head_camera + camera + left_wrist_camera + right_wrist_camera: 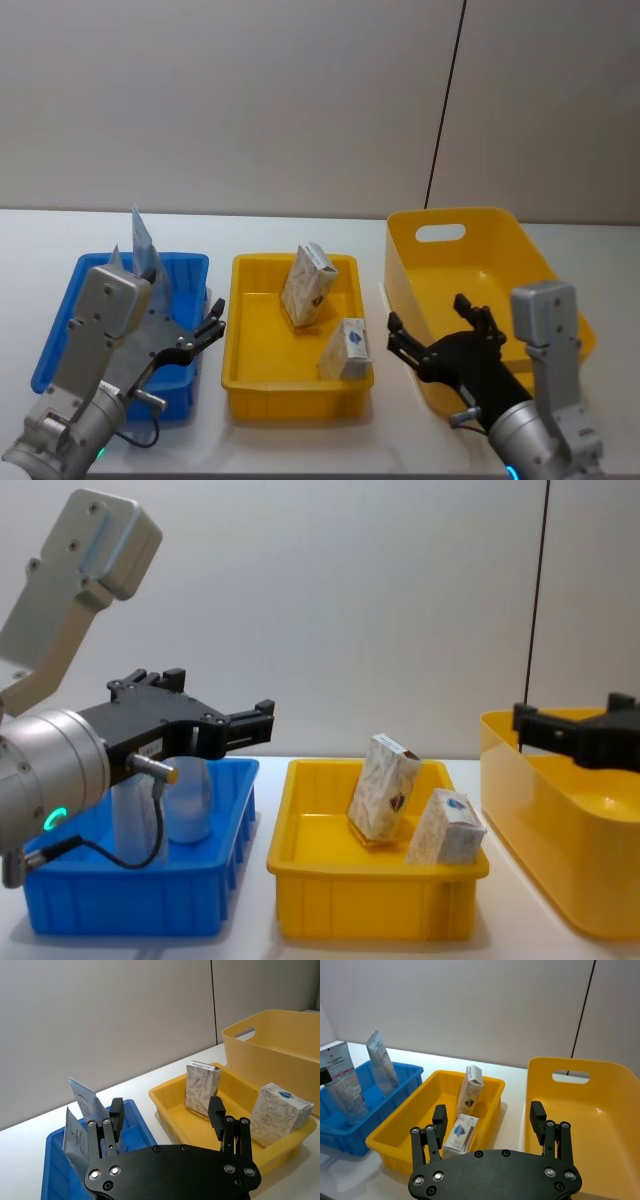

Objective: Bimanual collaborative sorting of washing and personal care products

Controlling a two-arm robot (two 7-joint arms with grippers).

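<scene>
**Both claws spread wide, nothing held**

The left claw (166, 1107) hangs wide open over the blue bin's (185, 262) right edge, and the tubes (342, 1082) stand in that bin just beside it. The right claw (488, 1110), equally spread and empty, hovers at the tub's (520, 240) left rim. Two packs (307, 285) lean in the tray (255, 340) between the claws.
</scene>
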